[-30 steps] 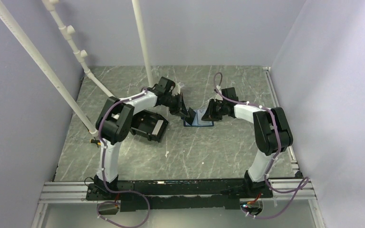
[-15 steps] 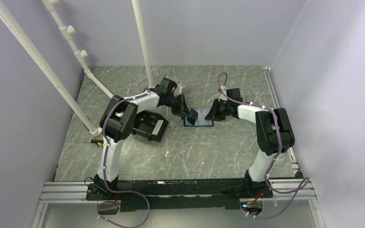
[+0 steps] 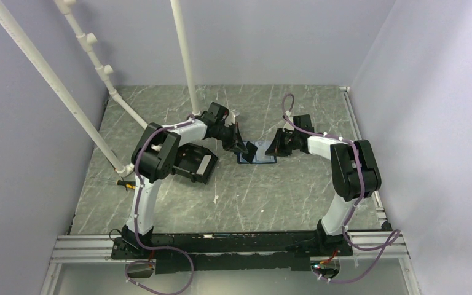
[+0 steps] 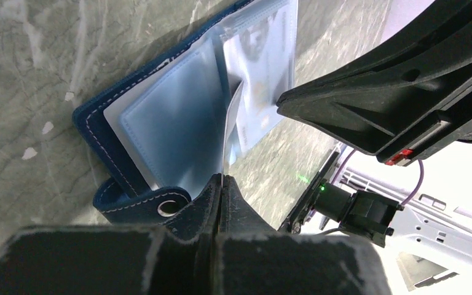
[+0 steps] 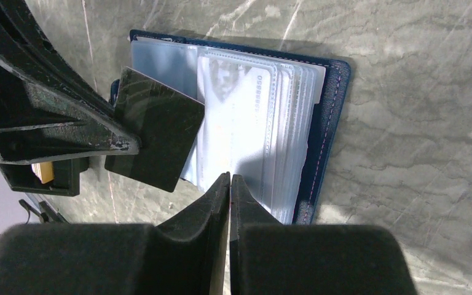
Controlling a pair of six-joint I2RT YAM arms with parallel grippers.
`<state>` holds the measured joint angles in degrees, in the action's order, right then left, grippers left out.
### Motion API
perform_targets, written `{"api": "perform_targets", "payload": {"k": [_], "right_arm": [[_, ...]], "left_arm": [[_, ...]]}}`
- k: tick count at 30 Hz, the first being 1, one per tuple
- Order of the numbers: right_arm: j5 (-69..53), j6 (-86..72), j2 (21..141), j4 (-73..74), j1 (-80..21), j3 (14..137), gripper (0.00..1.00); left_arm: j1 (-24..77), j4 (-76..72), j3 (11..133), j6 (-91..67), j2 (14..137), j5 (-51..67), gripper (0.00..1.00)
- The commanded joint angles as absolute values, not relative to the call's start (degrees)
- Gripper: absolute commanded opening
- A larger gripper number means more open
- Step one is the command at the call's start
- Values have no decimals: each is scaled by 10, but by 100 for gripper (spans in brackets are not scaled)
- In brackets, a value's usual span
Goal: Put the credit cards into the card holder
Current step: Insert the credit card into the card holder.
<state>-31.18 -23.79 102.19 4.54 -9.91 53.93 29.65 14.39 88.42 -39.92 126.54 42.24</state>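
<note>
My left jaws are pinching a dark card over the card holder [image 4: 126, 198] at mid-frame; my right jaws, pressed together, are facing them across it.

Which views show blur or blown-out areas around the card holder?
Left wrist: card holder sleeves smeared toward the top, lower-right background blown out white, left tool close and soft. Right wrist: card holder sharp, sleeves hazy with sheen, right tool defocused. Top external: even light, no glare, card holder small.
</note>
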Motion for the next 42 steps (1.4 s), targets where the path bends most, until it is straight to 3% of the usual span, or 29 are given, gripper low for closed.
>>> {"api": "perform_targets", "payload": {"k": [1, 23, 42], "right_arm": [[-295, -227, 1025, 46, -96, 530, 6], [-299, -231, 1027, 38, -96, 526, 4], [-305, -238, 1019, 26, -96, 515, 2]], "left_arm": [[296, 131, 902, -408, 1281, 433, 0], [295, -15, 843, -529, 1291, 398, 0], [316, -105, 752, -580, 1250, 287, 0]]}}
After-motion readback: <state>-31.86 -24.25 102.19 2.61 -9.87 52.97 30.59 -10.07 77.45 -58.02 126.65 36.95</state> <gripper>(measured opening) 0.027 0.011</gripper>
